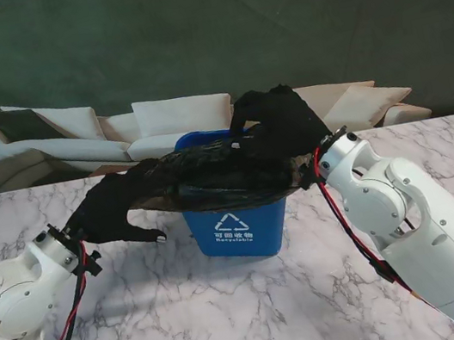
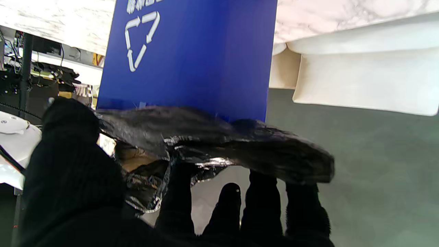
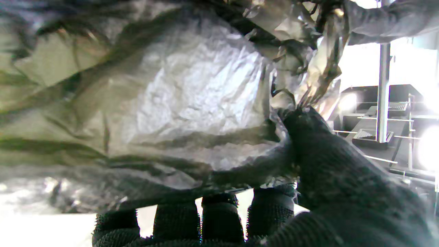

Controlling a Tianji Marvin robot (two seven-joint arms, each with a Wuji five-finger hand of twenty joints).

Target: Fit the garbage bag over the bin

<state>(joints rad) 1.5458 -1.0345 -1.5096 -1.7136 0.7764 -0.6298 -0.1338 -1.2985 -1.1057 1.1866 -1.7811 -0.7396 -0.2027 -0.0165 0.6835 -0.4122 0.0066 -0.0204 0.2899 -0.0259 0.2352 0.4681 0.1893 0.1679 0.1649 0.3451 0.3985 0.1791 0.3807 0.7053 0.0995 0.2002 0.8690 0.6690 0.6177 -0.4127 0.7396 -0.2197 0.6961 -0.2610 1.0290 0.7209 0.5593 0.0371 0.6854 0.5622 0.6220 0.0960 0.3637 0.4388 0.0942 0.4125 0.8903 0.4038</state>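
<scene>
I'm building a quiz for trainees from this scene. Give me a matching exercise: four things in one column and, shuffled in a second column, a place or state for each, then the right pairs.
Things:
1. blue plastic recycling bin
2. black crinkled garbage bag
3. left hand in a black knit glove
4. right hand in a black knit glove

Places or states:
A. raised over the bin's far right rim, gripping the bag
B. standing upright on the marble table
C. stretched across the bin's open top
D. beside the bin on the left, fingers under the bag's edge

Pairs: 1-B, 2-C, 3-D, 4-A
</scene>
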